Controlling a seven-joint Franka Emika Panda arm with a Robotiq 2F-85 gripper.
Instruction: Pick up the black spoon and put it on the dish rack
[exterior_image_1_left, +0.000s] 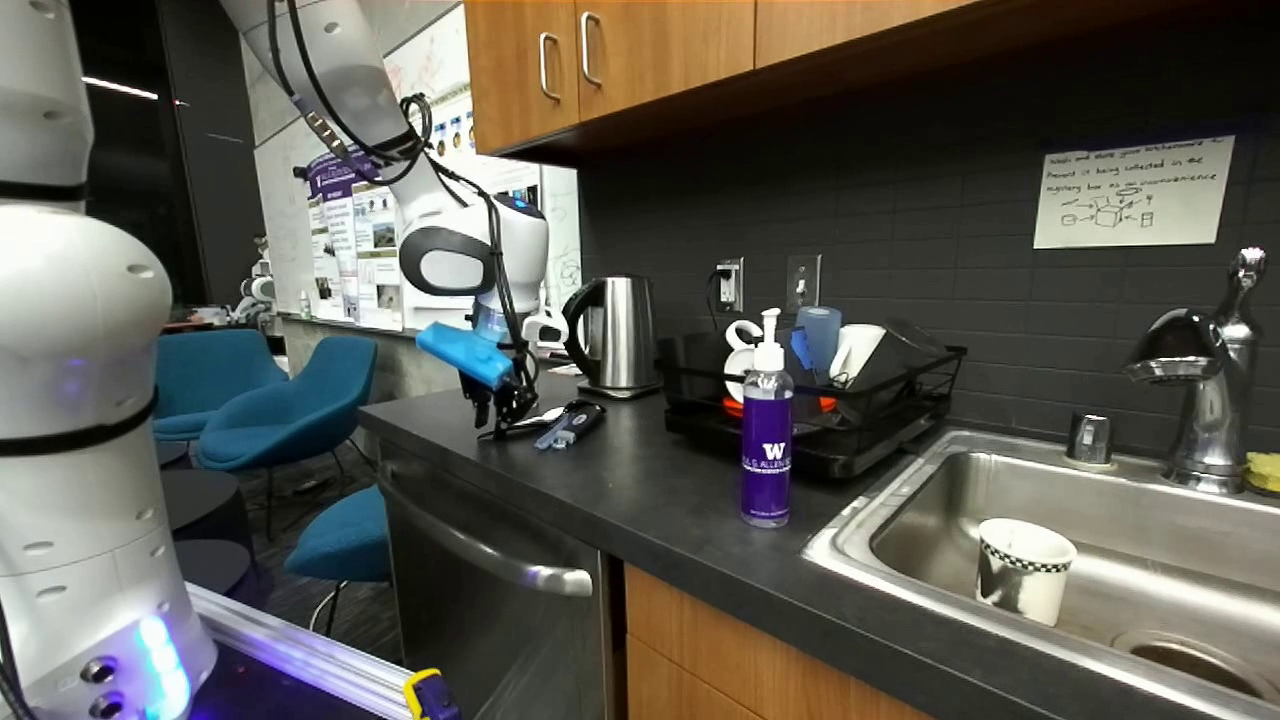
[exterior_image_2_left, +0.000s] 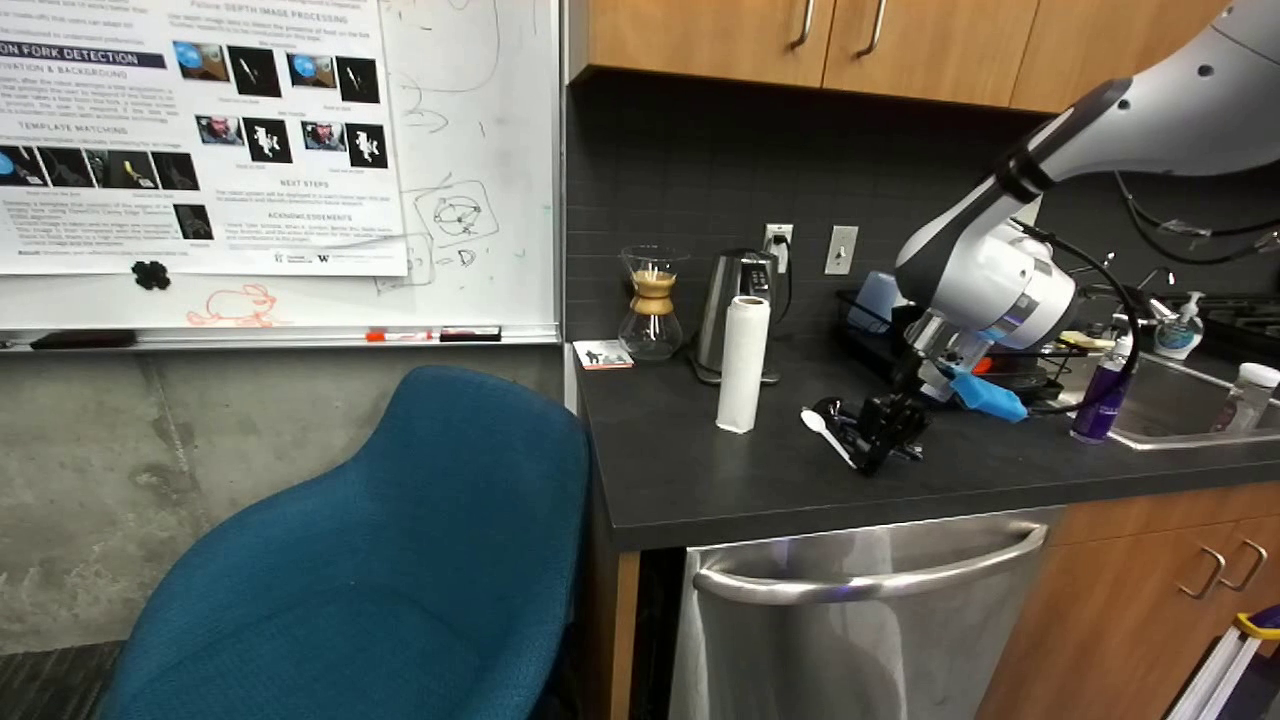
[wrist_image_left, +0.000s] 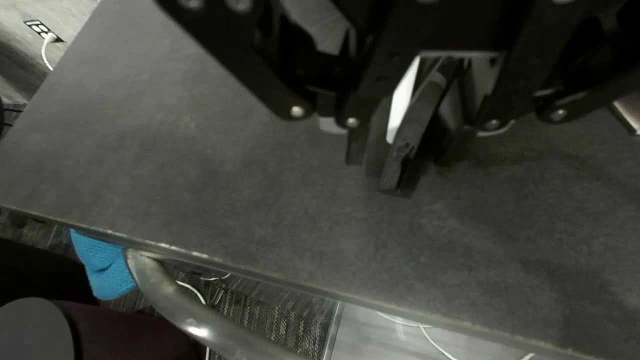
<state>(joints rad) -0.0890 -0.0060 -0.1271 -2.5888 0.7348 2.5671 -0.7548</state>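
In the wrist view a dark handle, which looks like the black spoon's (wrist_image_left: 417, 117), runs slantwise between the fingers of my gripper (wrist_image_left: 406, 152). A bright white handle lies alongside it. The jaws stand partly apart, and contact with the dark handle is hard to make out. In an exterior view my gripper (exterior_image_1_left: 500, 415) is low over the counter's far end, at a small group of utensils. The black spoon's other end is largely hidden by the gripper and utensils. The dish rack (exterior_image_1_left: 695, 415) is black wire, farther along the counter by the wall, holding cups and dishes.
A white spoon (exterior_image_2_left: 820, 425) lies beside the gripper. A white paper roll (exterior_image_2_left: 745, 365) and a steel kettle (exterior_image_1_left: 625, 335) stand nearby. A purple pump bottle (exterior_image_1_left: 767, 450) stands before the rack. The steel sink (exterior_image_1_left: 950, 455) is beyond the rack. The counter's front edge is close.
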